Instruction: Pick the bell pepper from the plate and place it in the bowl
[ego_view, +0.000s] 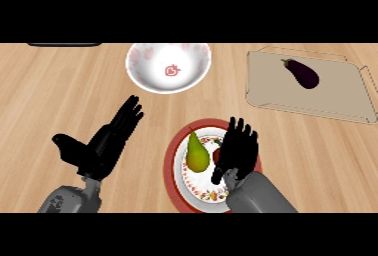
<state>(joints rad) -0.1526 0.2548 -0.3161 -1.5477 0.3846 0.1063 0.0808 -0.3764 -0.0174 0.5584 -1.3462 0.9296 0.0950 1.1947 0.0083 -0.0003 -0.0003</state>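
Plate (179, 172) holds pear (196, 153) and bell pepper (216, 155), mostly hidden under right hand (238, 149), fingers straight. Bowl (168, 66) beyond plate. Left hand (103, 142) open left of plate. Eggplant (300, 73) on tray (336, 102). No readable text.

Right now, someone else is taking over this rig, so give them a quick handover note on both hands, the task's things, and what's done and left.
Left hand: open, fingers straight, resting over the bare counter left of the plate, holding nothing.
Right hand: open, over the plate, covering most of a red thing, probably the bell pepper; no grasp visible.
A green pear also lies on the plate.
Bowl: beyond the plate, nothing in it.
An eggplant sits on the cutting board, far right.
Done: approach only. Left: grasp the pepper, lift it, place it in the bowl.
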